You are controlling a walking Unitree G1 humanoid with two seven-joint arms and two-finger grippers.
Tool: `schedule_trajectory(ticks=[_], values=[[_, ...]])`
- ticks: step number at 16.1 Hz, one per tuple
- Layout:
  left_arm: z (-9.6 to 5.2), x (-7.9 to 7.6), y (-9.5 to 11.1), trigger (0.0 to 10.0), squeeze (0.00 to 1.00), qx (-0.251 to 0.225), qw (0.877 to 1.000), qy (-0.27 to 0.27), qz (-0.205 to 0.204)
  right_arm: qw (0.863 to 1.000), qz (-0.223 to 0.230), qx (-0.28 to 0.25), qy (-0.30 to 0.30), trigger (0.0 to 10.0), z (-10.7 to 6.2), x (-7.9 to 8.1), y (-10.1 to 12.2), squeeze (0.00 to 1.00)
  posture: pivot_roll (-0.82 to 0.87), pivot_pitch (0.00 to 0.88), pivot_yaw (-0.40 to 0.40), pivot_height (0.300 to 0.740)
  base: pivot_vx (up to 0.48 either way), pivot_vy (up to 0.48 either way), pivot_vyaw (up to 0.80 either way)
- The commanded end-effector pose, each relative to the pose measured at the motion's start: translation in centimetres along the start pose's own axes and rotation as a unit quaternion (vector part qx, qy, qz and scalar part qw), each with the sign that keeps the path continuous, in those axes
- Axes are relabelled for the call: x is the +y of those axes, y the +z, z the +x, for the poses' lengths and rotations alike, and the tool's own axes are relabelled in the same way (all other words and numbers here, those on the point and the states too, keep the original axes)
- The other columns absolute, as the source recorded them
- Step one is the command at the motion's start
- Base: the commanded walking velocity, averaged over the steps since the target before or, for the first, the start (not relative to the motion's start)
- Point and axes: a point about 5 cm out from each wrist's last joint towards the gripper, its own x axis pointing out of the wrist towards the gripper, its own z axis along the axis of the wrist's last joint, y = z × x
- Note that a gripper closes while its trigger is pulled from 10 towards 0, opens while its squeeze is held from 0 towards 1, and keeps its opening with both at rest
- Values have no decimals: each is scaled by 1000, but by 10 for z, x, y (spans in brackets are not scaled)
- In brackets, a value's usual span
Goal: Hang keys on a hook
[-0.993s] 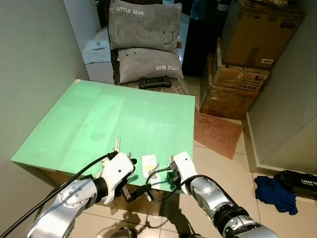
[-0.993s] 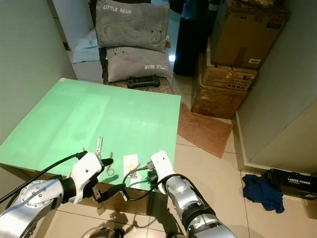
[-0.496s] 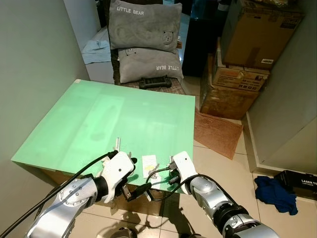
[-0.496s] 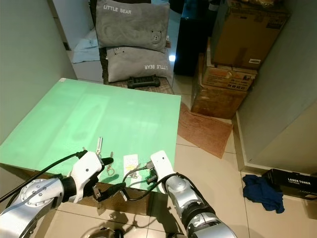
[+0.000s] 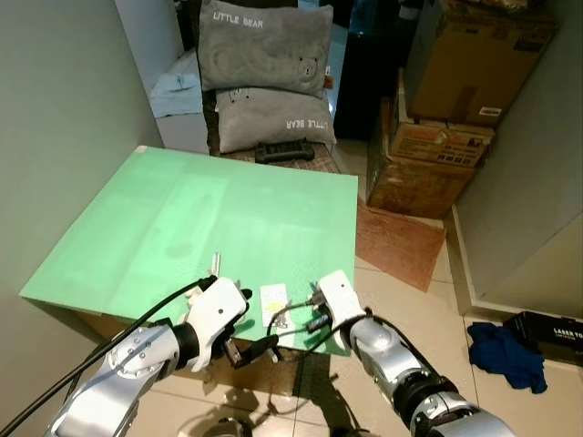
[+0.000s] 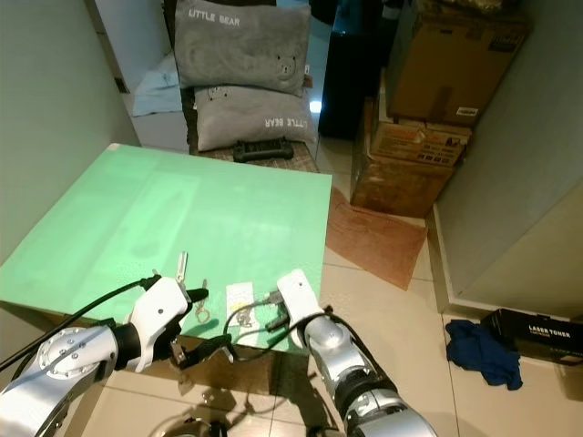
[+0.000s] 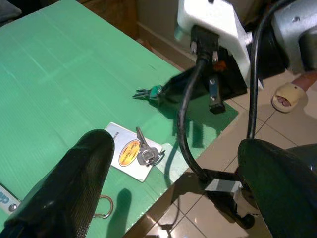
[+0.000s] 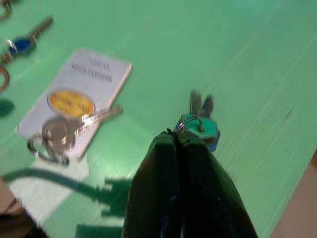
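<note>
The table [image 5: 182,218], a flat sheet of ribbed green board, carries everything near its front edge: a white card [image 7: 130,151] with a silver key [image 7: 143,148] lying on it, and just beside, the green-capped keys [image 8: 200,124]. The right claw [image 8: 178,141] is pinched shut on their wire ring, so this looks like the pick-up step. The left claw [image 7: 168,193] hangs open nearby; next comes a lift toward a hook.

Right end effector [image 8: 179,140] pinched on green-capped keys [image 8: 200,124] above green tabletop [image 8: 257,64], white card [image 8: 79,101] nearby.
</note>
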Motion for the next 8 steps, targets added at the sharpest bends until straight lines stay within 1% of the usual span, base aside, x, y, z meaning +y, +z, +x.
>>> schedule_trajectory(ticks=[1,3,5,7,8], values=[[1,1,-1,10000,0,5,1000,-1,2,1000,-11,-18,0,0,0,0,5,0,150,114,-2,740,0,0,0],[1,1,-1,10000,0,4,1000,-1,3,1000,-10,-27,5,0,0,2,6,0,149,112,-2,740,0,0,0],[3,2,-1,10000,0,4,1000,-1,3,999,-25,-43,-1,0,0,1,10,0,149,106,-5,740,0,0,0],[3,3,-1,10000,0,2,1000,3,1,995,-52,-82,-9,0,0,0,24,0,148,100,-6,740,0,0,0],[4,3,0,10000,0,-3,1000,7,-4,993,-58,-101,-13,0,-1,-1,32,0,146,96,-7,740,0,0,0]])
